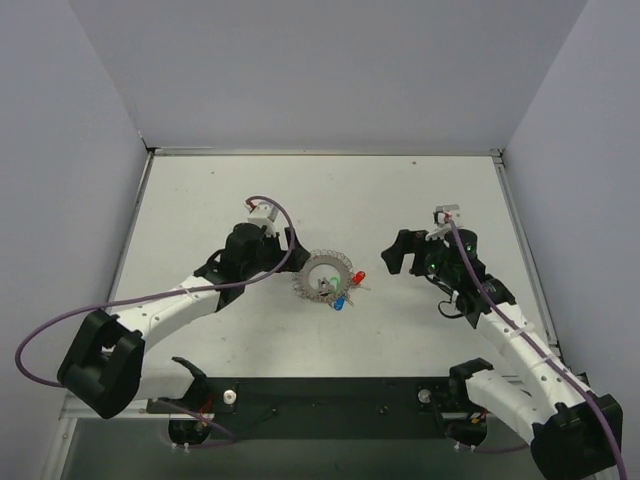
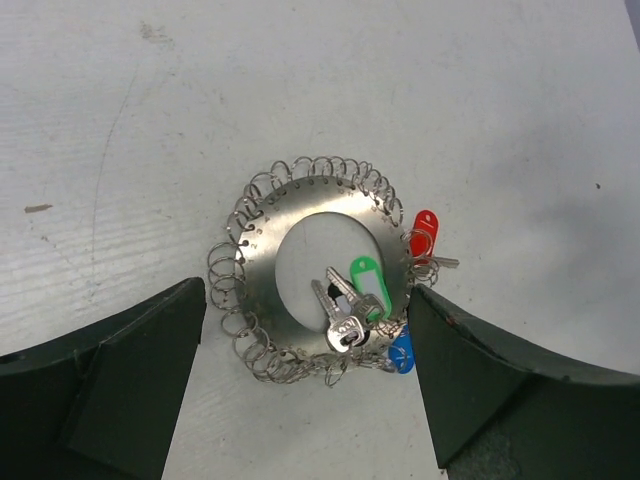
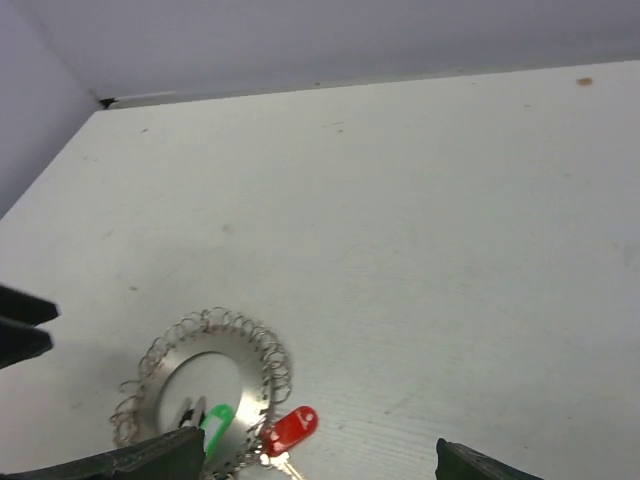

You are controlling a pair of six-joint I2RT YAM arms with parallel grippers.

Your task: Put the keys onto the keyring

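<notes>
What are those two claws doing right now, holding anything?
Left gripper: open, holding nothing, right by the keyring.
Right gripper: open, holding nothing, apart from the keyring.

The top view looks down from above and behind the arms [image 1: 170, 303] on the whole table [image 1: 400, 200], from well off. The left wrist view looks straight down on the ring [image 2: 290, 215] from close by. The right wrist view, low and near, slants across the table towards the far left corner [image 3: 105, 101]. All three share the ring.
</notes>
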